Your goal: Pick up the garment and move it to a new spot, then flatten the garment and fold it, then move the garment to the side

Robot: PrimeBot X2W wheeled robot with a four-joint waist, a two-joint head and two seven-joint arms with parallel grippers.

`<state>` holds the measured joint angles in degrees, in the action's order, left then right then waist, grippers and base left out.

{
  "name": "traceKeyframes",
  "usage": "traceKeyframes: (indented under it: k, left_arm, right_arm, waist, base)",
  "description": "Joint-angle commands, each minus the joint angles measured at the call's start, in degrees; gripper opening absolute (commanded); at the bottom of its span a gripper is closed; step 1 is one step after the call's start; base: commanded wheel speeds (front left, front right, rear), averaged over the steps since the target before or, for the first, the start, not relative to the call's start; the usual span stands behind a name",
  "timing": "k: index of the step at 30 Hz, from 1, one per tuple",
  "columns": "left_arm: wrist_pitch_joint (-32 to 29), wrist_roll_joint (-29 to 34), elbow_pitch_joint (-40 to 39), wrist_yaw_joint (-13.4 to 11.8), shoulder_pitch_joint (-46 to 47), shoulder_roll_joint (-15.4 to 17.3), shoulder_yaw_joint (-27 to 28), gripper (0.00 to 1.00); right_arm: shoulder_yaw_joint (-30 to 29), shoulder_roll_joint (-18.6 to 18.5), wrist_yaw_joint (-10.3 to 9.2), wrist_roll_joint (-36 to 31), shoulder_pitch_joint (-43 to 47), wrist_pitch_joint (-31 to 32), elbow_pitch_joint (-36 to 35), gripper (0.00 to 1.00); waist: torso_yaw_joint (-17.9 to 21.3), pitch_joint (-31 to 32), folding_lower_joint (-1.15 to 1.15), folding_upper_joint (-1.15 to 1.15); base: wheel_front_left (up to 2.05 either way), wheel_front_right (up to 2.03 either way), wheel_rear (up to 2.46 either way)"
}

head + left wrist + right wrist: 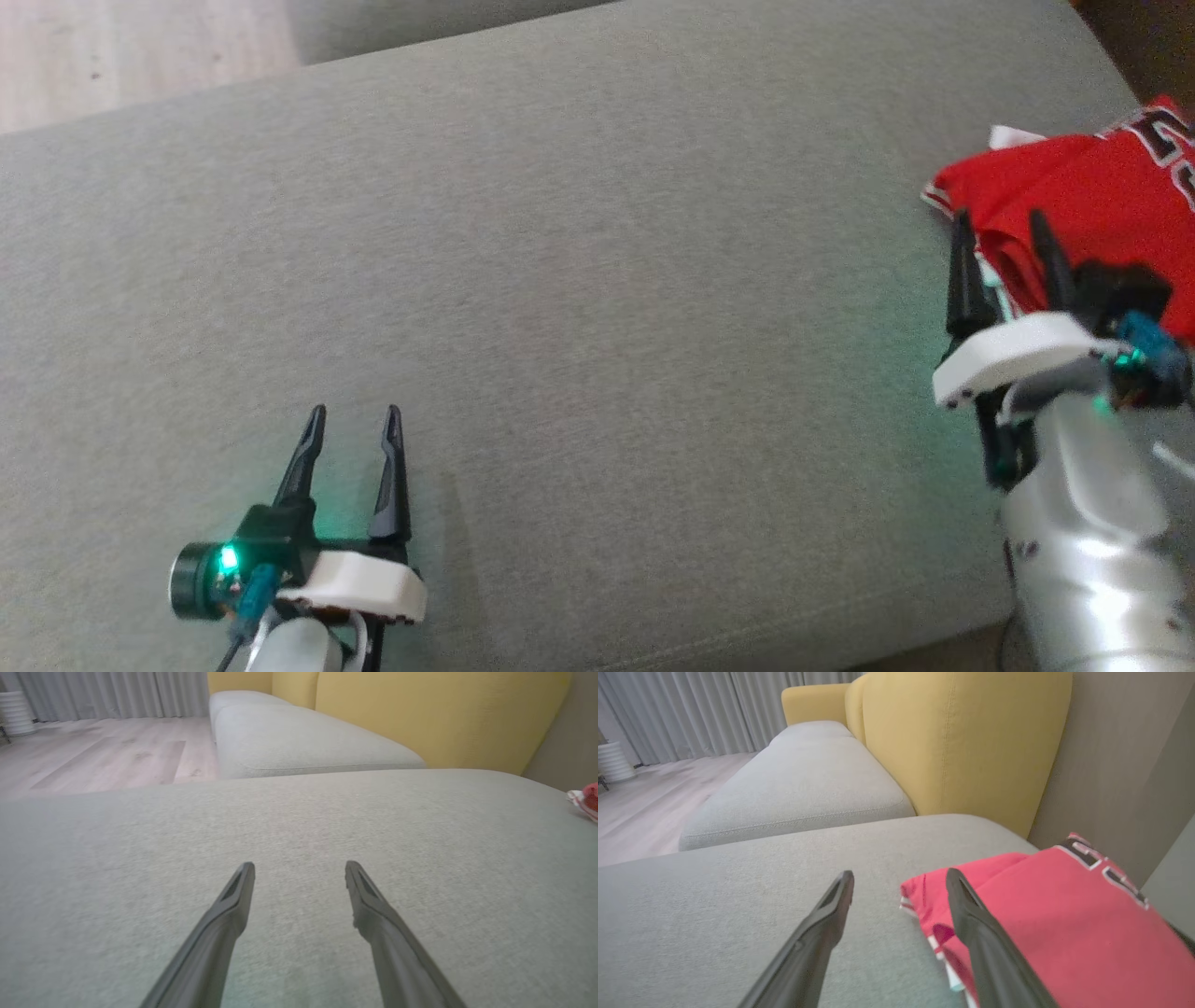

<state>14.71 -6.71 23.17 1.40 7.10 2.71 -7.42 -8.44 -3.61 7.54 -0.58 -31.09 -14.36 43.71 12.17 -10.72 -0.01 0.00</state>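
The garment point(1092, 196) is a red jersey with black-and-white lettering, lying folded at the far right edge of the grey sofa cushion point(579, 280). My right gripper point(999, 224) is open at the jersey's left edge, one finger over the red cloth and the other over bare cushion; nothing is held. In the right wrist view the garment point(1055, 914) lies under and to the right of the right-hand finger. My left gripper point(355, 415) rests open over bare cushion at the lower left, far from the jersey. A sliver of the garment point(587, 800) peeks in at the left wrist view's right edge.
A second grey seat cushion point(803, 788) and yellow backrests point(962, 742) lie beyond. A grey wall point(1120, 765) stands close behind the jersey. Wooden floor point(93, 751) and curtains point(112, 693) are past the cushion's far edge.
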Motion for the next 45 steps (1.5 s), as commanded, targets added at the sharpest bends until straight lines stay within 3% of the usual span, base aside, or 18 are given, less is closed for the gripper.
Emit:
traceKeyframes:
  k: [1, 7, 19, 36, 37, 45]
  left_arm:
    - [0.29, -0.55, -1.67, -0.53, 0.74, 0.17, 1.94, 1.0]
    - [0.29, -1.92, -1.28, -1.92, 0.18, 0.17, 2.34, 1.0]
    - [0.29, -2.54, -0.77, -4.1, -1.01, 0.17, 3.12, 1.0]
    - [0.29, -5.98, -0.86, -1.35, -3.75, 0.17, 7.02, 1.0]
    - [-0.01, -6.36, 1.13, -1.34, -5.2, -0.03, 5.17, 0.0]
    - [-1.0, -8.95, 4.03, -1.13, -5.81, -0.08, 5.71, 0.0]
  right_arm:
    - [2.54, 0.69, -0.05, 1.76, -0.12, -0.63, -2.06, 1.0]
    - [7.19, 0.71, -0.05, 6.16, 4.77, -0.63, -3.44, 1.0]
    - [9.46, 0.72, -0.05, 9.45, 10.51, -0.63, -7.92, 1.0]
    - [12.73, 0.73, -0.05, 12.63, 14.74, -0.63, -8.63, 1.0]
    - [11.46, 0.84, 0.0, 12.51, 16.18, 0.01, -6.53, 0.0]
    - [10.91, 1.03, 0.0, 15.16, 18.87, 1.1, -4.23, 0.0]
  waist:
    - [-1.79, 0.53, 0.01, 0.0]
    - [-5.76, 1.49, 0.01, 0.0]
    - [-11.88, 5.12, 0.01, 0.0]
    - [-12.43, 9.24, 0.01, 0.0]
    - [-12.37, 9.32, 0.01, 0.0]
    - [-12.34, 9.41, 0.01, 0.0]
  base:
    - [0.0, 0.0, 0.0]
    - [0.0, 0.0, 0.0]
    - [0.0, 0.0, 0.0]
    - [0.0, 0.0, 0.0]
    - [0.0, 0.0, 0.0]
    - [0.0, 0.0, 0.0]
